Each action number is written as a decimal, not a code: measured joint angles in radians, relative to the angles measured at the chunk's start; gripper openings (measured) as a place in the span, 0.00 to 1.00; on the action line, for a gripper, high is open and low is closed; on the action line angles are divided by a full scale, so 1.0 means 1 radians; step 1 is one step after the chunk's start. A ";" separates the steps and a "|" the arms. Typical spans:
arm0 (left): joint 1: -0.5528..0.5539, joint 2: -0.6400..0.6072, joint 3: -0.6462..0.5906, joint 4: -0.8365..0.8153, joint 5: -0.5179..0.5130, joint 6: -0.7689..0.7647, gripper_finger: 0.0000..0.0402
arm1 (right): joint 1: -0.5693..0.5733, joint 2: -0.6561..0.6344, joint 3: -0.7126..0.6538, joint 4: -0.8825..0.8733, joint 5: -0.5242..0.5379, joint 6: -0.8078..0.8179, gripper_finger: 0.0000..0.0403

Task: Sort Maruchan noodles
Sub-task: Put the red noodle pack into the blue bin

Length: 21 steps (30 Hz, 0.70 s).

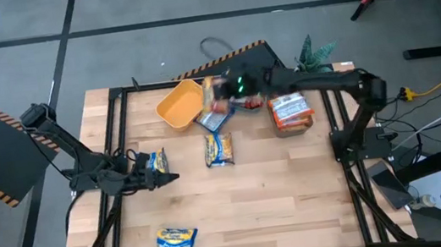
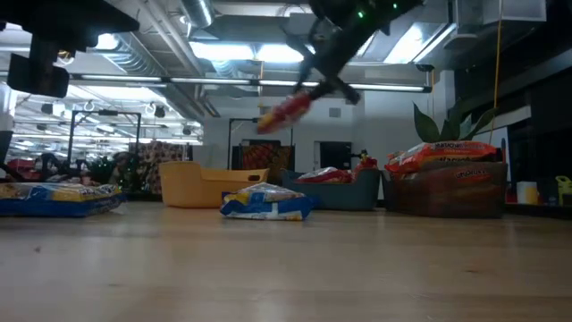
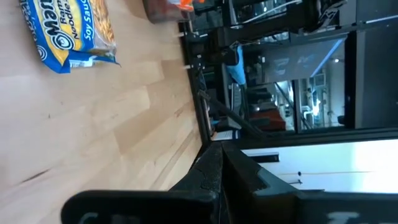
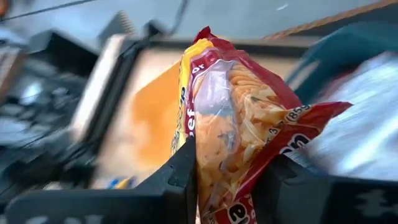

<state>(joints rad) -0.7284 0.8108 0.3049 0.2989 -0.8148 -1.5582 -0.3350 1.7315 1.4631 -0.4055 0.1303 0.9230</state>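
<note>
My right gripper (image 4: 227,186) is shut on a red noodle packet (image 4: 239,118), high in the air (image 2: 284,113) at the table's far side, above the yellow bin (image 1: 179,103) and the teal bin (image 2: 344,190). Yellow-and-blue packets lie flat on the wood at mid-table (image 1: 218,149), at the left (image 1: 157,160) and near the front edge (image 1: 175,243). My left gripper (image 1: 166,178) hovers at the table's left, just beside the left packet, shut (image 3: 214,180) with nothing in it. My right gripper pinches the red packet between its two fingers (image 4: 180,177), across the packet's near part (image 4: 224,171); the rest sticks out past the fingertips. The fingers slant down from above. The packet hangs tilted, lifted clear of the table and bins.
A brown bin (image 1: 292,114) at the far right holds orange packets (image 2: 442,154). The teal bin holds red packets (image 2: 323,175). A potted plant (image 1: 313,51) stands at the far right corner. Black frame rails (image 1: 114,154) run along the table's sides. Bare wood lies at centre and front right.
</note>
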 joint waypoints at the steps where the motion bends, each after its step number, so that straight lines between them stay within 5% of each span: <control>1: 0.000 0.000 0.000 0.000 -0.005 0.000 0.00 | -0.030 -0.007 0.000 -0.023 0.000 -0.016 0.21; 13: 0.001 0.000 0.001 0.000 -0.099 -0.010 0.00 | -0.279 0.001 -0.146 -0.039 -0.066 -0.062 0.22; 21: 0.050 0.000 0.001 0.000 -0.109 -0.003 0.00 | -0.313 0.001 -0.217 0.117 -0.218 -0.043 0.23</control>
<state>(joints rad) -0.6781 0.8104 0.3058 0.2989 -0.9243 -1.5613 -0.6483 1.7325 1.2457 -0.2889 -0.0874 0.8799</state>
